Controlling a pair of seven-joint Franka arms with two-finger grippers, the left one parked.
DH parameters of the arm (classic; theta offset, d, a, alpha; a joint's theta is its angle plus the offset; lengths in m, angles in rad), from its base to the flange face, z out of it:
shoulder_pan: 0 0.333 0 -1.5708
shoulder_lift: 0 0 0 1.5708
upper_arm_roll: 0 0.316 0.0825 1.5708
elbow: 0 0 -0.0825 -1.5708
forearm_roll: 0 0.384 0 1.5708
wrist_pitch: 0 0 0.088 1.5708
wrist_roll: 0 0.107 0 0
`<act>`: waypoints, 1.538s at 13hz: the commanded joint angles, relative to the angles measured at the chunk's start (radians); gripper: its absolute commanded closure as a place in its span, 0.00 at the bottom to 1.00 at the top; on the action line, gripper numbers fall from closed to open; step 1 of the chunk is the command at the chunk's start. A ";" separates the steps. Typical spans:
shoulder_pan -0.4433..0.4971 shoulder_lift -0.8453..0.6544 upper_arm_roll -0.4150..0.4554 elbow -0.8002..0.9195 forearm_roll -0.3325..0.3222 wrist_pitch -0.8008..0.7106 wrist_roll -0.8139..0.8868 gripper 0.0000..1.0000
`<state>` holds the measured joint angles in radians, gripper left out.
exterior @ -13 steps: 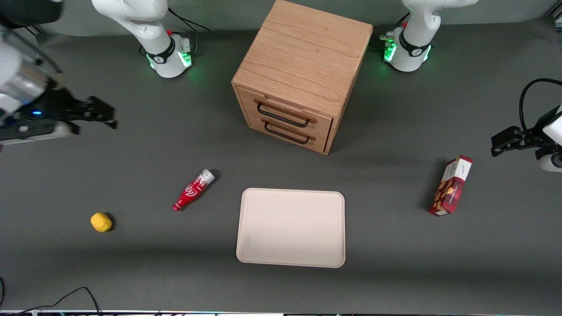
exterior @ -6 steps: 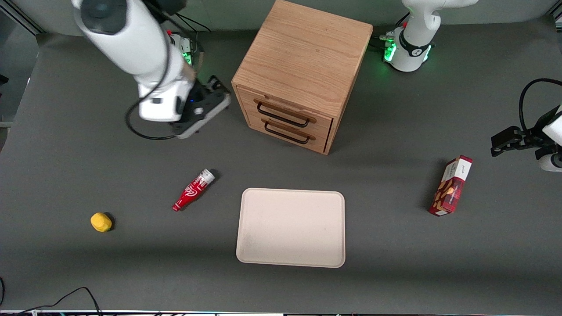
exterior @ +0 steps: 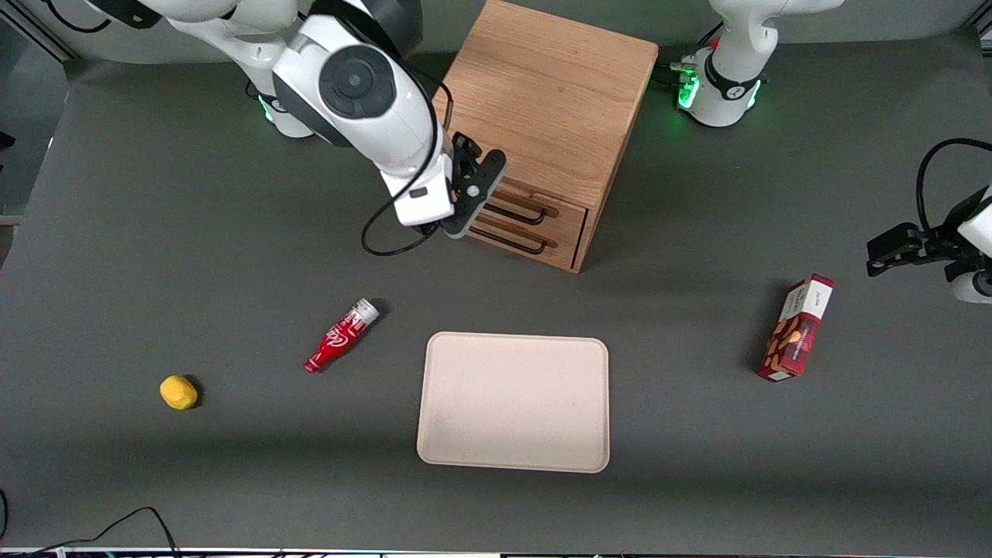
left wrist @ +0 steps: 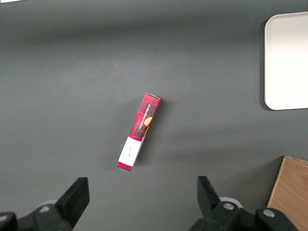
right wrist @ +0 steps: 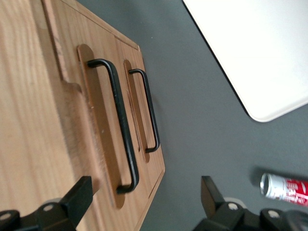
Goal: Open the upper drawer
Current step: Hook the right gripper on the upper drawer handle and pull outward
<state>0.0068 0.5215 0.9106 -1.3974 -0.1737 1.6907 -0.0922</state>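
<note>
**Gripper at the drawer fronts, upper drawer closed**

The gripper (exterior: 470, 194) hangs in front of the cabinet (exterior: 542, 116), at the end of the drawer fronts nearer the working arm. Its 2 fingers (right wrist: 79, 199) are spread wide and hold nothing. The upper drawer (right wrist: 98, 130) sits flush in the cabinet, above the lower drawer (right wrist: 147, 120), and its black handle (right wrist: 118, 122) is not touched. On the table, nearer to the camera, lie a tray (exterior: 514, 401), a red bottle (exterior: 341, 335) and a yellow ball (exterior: 178, 392). A red box (exterior: 797, 328) stands toward the parked arm's end.
</note>
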 commanded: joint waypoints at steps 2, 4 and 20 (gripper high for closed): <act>0.030 0.080 0.013 0.018 -0.058 0.072 -0.049 0.00; 0.054 0.098 0.013 -0.003 -0.098 0.122 -0.043 0.00; 0.042 0.150 -0.124 -0.002 -0.208 0.241 -0.216 0.00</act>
<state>0.0411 0.6639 0.8122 -1.4333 -0.3635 1.9291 -0.2615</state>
